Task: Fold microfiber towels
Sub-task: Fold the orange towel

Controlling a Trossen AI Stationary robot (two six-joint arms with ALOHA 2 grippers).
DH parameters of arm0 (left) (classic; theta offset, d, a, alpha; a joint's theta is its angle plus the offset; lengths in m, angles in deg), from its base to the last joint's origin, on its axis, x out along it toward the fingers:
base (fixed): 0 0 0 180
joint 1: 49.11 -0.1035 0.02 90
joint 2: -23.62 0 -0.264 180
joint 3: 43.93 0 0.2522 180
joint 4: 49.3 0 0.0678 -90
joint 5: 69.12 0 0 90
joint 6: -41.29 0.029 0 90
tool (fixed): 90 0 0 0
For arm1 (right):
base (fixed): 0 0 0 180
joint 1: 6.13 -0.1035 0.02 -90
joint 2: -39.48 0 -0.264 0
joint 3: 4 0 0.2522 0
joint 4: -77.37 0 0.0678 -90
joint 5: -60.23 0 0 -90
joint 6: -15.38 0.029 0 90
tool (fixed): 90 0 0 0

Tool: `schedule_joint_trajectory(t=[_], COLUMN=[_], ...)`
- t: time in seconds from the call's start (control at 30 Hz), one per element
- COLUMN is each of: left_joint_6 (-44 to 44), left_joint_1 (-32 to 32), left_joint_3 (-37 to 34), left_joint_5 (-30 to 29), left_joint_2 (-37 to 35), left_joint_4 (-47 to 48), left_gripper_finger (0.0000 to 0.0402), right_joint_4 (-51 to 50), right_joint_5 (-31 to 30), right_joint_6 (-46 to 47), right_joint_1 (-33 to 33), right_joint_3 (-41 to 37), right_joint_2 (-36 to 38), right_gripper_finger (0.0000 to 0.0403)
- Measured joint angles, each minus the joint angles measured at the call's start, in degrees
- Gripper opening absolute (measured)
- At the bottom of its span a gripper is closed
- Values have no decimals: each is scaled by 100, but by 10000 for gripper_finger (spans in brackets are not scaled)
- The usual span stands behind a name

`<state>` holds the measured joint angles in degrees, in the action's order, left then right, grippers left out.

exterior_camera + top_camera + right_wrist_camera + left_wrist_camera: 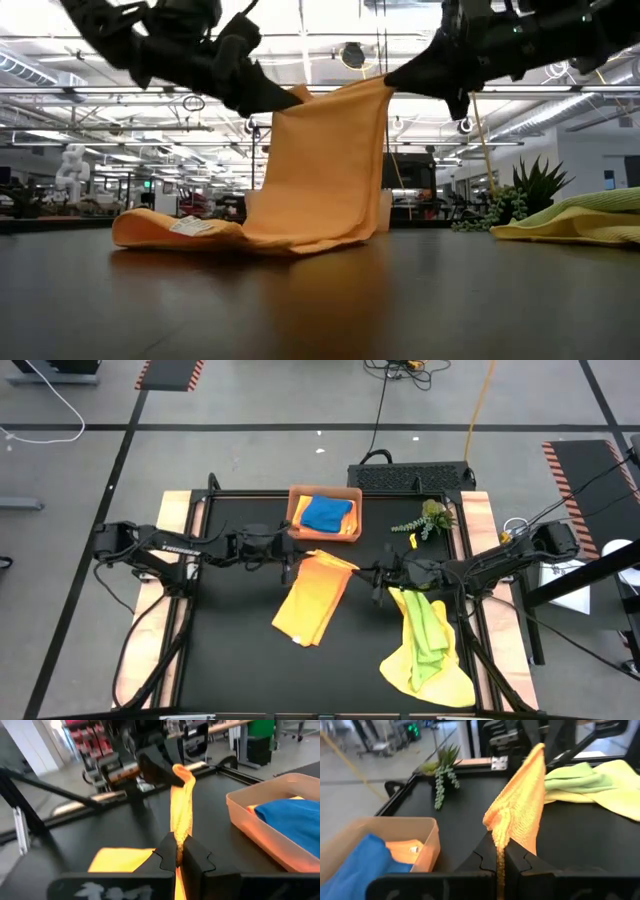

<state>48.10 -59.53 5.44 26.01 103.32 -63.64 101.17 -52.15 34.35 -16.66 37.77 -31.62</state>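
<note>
An orange microfiber towel (pixel 315 598) hangs in the middle of the table with its upper edge raised between my two grippers. My left gripper (pixel 292 564) is shut on the left end of that edge and my right gripper (pixel 378 574) on the right end. The towel's lower part (pixel 190 230) lies on the table. A blue towel (pixel 327 513) lies in the orange-brown tray (pixel 296 520) at the far edge. A lime green towel (pixel 428 625) lies on a yellow one (pixel 440 680) at the near right. My left gripper pinches the orange towel's upper left corner (pixel 501 832) between its two fingers, coming nearly level from the table's left. The cloth bunches there; how many layers, I cannot tell. The towel hangs below the fingers with its lower end on the table. My right gripper pinches the towel's upper right corner (pixel 179 827) between its two fingers, coming level from the table's right. The cloth is gathered there. The edge between the two grippers (pixel 340 92) runs nearly straight, and the towel drapes down from it onto the table.
A small green plant sprig (pixel 427 520) lies at the far right, beside the tray. The black tabletop (pixel 230 650) is bare at the near left. Raised frame rails (pixel 200 500) border the table's sides and far edge.
</note>
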Motion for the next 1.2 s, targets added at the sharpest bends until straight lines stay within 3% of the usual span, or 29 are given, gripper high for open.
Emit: schedule_joint_trajectory(t=[0.17,0.43,0.87,1.2], left_joint_6=[405,314,16,-322], left_joint_1=[132,591,2078,2567], left_joint_3=[-405,-938,-1140,-1140], left_joint_5=[84,42,-878,-1093], left_joint_2=[-2,0,-2,-2], left_joint_4=[-330,-336,138,444], left_gripper_finger=[2,1,2,3], right_joint_4=[1040,2132,2234,2228], right_joint_5=[463,1149,1675,2076], right_joint_6=[-3,45,436,587], right_joint_1=[-9,-185,-590,-654], right_joint_3=[-31,263,1045,1511], right_joint_2=[-772,-2153,-3455,-4024], right_gripper_finger=[0,0,0,0])
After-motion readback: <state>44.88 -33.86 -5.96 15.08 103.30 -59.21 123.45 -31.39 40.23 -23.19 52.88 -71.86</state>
